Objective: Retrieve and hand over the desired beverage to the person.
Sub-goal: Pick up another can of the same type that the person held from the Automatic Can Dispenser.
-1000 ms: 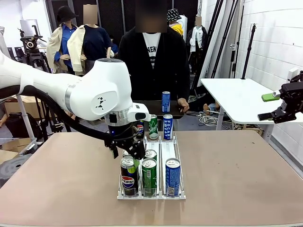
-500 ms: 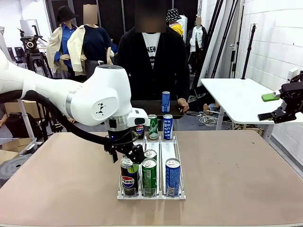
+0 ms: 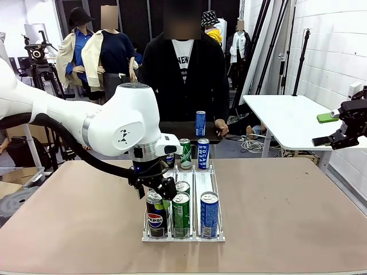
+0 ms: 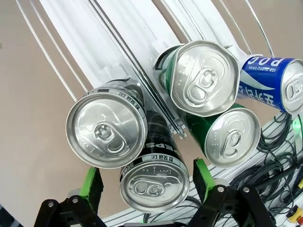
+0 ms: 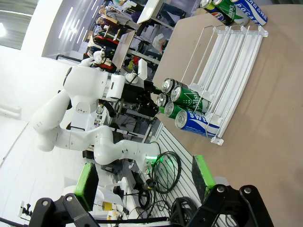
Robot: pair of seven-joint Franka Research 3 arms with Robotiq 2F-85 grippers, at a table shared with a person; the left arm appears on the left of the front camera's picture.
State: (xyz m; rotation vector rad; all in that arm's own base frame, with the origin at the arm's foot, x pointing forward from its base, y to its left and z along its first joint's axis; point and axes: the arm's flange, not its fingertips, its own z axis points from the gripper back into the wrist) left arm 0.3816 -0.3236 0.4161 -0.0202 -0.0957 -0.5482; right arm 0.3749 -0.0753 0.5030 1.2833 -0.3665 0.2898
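At the middle of the bench's far edge we see a wire rack (image 3: pixel 205 179) with three lanes. Its front row holds a Pepsi can (image 3: pixel 155 219), a green can (image 3: pixel 181 215) and a blue Pocari can (image 3: pixel 209 215). The left gripper (image 3: pixel 155 188) hangs just over the Pepsi can. In the left wrist view its fingers (image 4: pixel 91 184) stand apart on either side of the can's top, clasping nothing.

Three more cans stand at the rack's far end. Past the bench's right edge, the right gripper (image 3: pixel 321 129) is raised with its fingers spread wide and empty.

Beyond the far edge stands the person (image 3: pixel 183 74), one hand (image 3: pixel 222 127) resting on a dark surface near a blue can (image 3: pixel 200 122).
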